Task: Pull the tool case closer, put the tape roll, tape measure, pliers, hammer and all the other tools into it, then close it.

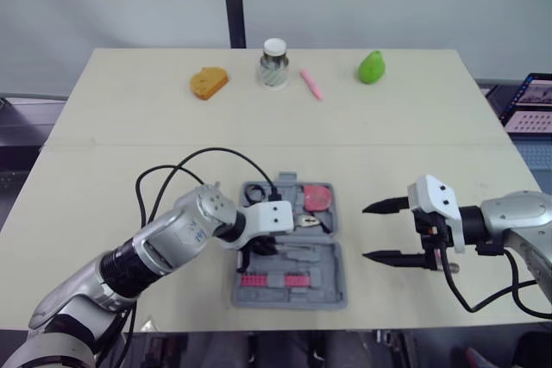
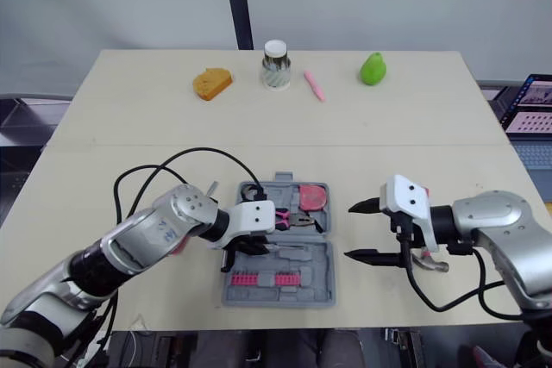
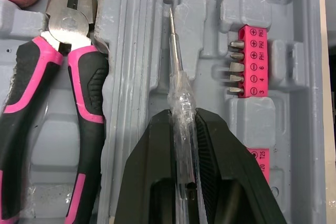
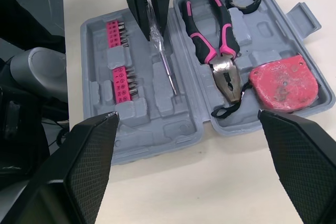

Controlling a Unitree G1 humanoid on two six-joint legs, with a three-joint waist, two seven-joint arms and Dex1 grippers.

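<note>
Left gripper is clamped on the slim clear-handled screwdriver above the open grey plastic tool case. The shaft lies along the moulded slot beneath, tip pointing away from the fingers. Right gripper hovers beside the case with its fingers spread.

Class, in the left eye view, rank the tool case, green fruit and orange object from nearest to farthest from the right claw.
1. Tool case, just left of the right claw.
2. Green fruit, far right.
3. Orange object, far left.
</note>
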